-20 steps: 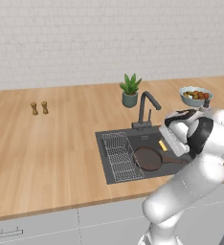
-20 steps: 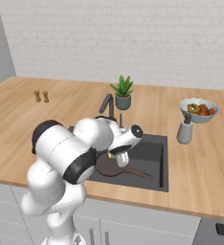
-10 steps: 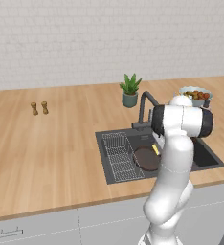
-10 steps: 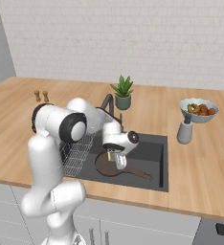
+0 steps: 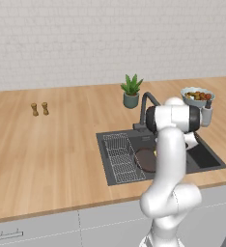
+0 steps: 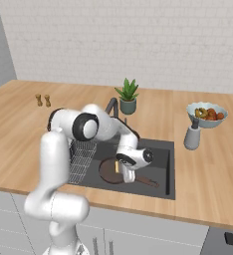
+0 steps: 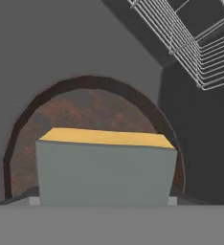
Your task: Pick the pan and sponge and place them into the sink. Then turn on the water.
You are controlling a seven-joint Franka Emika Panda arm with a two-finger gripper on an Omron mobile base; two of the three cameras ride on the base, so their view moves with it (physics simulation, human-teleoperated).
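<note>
Pan (image 6: 108,171) in sink (image 6: 164,149), sponge (image 7: 106,168) above

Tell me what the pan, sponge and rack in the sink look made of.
Pan: probably metal, with a matte, mottled rust-brown base and dark rim. Sponge: likely foam, with a flat grey-green face and a yellow one, no shine. Wire rack: thin, pale, glossy rods, apparently steel. Sink: dull dark grey, material unclear.
</note>
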